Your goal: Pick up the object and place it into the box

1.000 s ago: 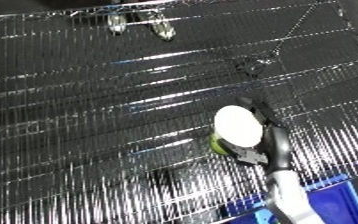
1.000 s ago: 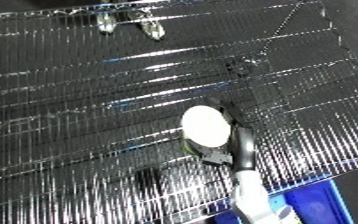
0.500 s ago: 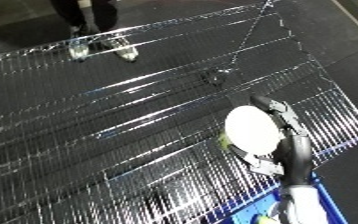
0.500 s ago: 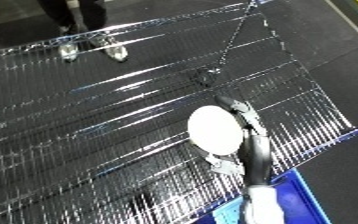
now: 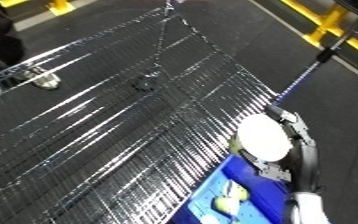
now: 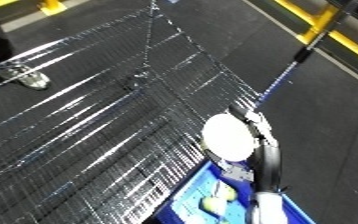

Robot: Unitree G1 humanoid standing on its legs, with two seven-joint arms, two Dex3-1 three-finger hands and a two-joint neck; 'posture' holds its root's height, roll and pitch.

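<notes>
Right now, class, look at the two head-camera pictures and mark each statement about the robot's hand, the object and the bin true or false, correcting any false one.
1. The right hand holds a white round object. True.
2. The bin is red. False: it is blue.
3. The bin is empty. False: yellow-green items already lie inside it.
4. The white round object is held above the wire mesh table, close to the bin's edge. True.
5. The left hand is helping to carry the object. False: no left hand shows in either view.
</notes>
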